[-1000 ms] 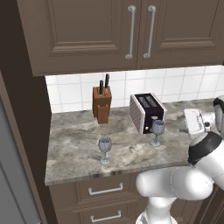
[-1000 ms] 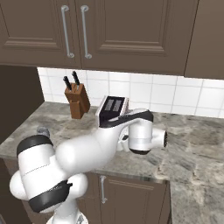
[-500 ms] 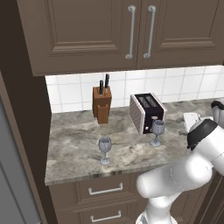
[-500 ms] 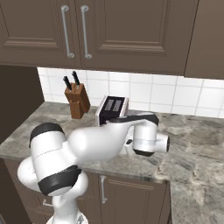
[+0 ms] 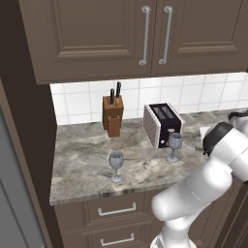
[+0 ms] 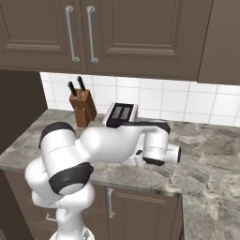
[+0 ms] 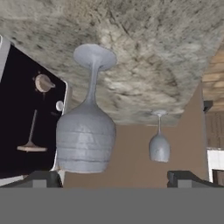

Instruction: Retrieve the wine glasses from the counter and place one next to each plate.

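Note:
Two clear grey-blue wine glasses stand upright on the marbled counter (image 5: 87,155). One glass (image 5: 174,144) is right in front of the toaster; the other (image 5: 116,162) stands nearer the counter's front edge. The hand view is rolled upside down. In it the near glass (image 7: 85,140) looms large beside the toaster face, and the far glass (image 7: 159,146) is small behind it. My gripper (image 7: 114,178) is open and holds nothing. The near glass lies ahead of it, closer to the left fingertip (image 7: 41,177). The plates are out of view.
A black-and-white toaster (image 5: 163,123) and a wooden knife block (image 5: 112,116) stand at the back by the white tiles. Dark cabinets hang overhead and drawers (image 5: 116,210) sit below. My white arm (image 6: 117,140) stretches across the counter and hides the glasses in the right base view.
The arm has swung a little further right over the counter and its upper part has risen. Both glasses stand where they were, and the gripper is still open.

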{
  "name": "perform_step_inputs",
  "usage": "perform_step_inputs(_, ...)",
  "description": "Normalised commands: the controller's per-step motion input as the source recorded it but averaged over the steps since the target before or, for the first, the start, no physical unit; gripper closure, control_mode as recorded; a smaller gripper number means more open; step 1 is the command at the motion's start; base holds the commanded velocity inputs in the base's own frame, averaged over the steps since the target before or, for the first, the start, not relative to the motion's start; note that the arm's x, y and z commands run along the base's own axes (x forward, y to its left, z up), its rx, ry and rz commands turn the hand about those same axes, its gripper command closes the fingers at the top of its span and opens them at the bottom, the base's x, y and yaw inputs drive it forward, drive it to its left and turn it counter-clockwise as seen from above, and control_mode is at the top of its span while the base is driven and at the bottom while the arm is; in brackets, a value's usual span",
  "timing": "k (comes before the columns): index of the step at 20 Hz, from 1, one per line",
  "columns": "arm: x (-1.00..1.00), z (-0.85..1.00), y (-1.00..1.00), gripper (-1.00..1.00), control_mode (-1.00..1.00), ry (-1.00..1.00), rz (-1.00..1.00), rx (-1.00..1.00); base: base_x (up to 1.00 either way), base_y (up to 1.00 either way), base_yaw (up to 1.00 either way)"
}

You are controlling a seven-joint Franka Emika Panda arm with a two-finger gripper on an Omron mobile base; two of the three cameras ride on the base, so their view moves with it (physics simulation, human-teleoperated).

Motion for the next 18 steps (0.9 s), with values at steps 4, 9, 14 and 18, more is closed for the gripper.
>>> perform_step_inputs(4, 0.14, -0.18, 0.02, -1.0, -1.0, 0.0, 0.0, 0.02, 0.0, 0.0, 0.0)
perform_step_inputs(9, 0.3, -0.15, 0.0, -1.0, -1.0, 0.0, 0.0, 0.02, 0.0, 0.0, 0.0)
perform_step_inputs(14, 0.05, -0.01, 0.0, -1.0, -1.0, 0.0, 0.0, 0.0, 0.0, 0.0, 0.0)
perform_step_inputs(18, 0.0, -0.05, 0.08, -1.0, -1.0, 0.02, 0.0, 0.0, 0.0, 0.0, 0.0)
